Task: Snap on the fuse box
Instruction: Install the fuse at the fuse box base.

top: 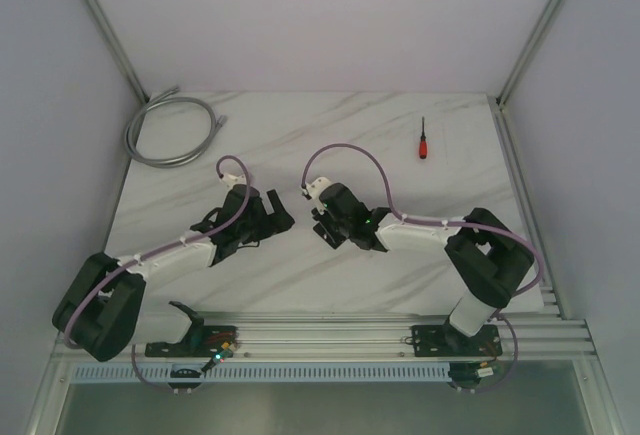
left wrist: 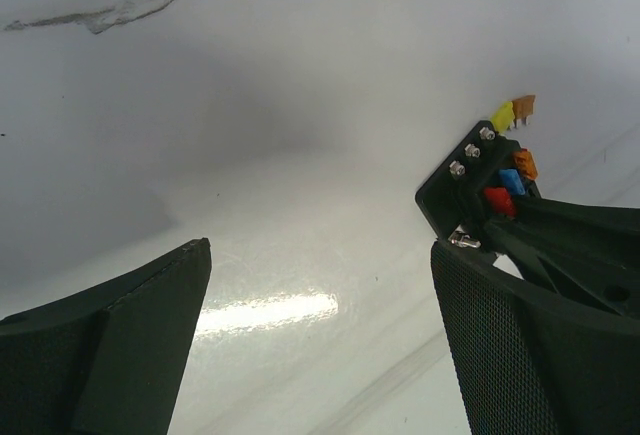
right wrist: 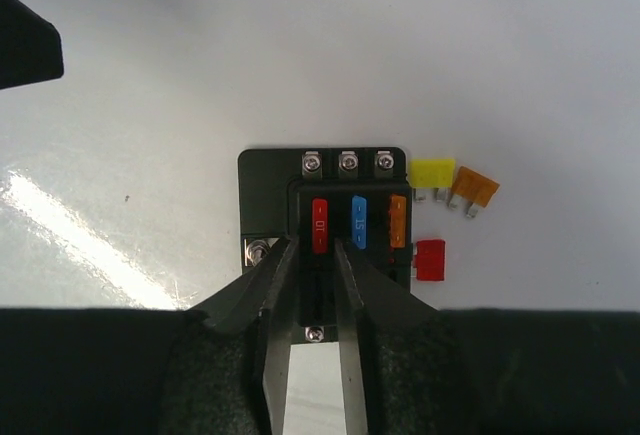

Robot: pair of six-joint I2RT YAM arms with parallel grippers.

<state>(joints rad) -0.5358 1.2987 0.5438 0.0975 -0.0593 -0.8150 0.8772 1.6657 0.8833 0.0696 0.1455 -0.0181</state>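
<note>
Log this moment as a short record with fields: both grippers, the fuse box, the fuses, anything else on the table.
left gripper: wide open, empty, next to the fuse box
right gripper: jaws slightly apart, over the fuse box
fuse box: flat on the table
seated fuses: red, blue, orange
loose fuses: yellow fuse, orange fuse, red fuse, on the table beside the box
elsewhere: screwdriver, coiled cable

The left fingers (left wrist: pixel 120 345) stand wide apart; the fuse box (left wrist: pixel 450 195) holds 3 fuses (left wrist: pixel 510 183), 3 loose fuses (left wrist: pixel 502 115) just beyond.
</note>
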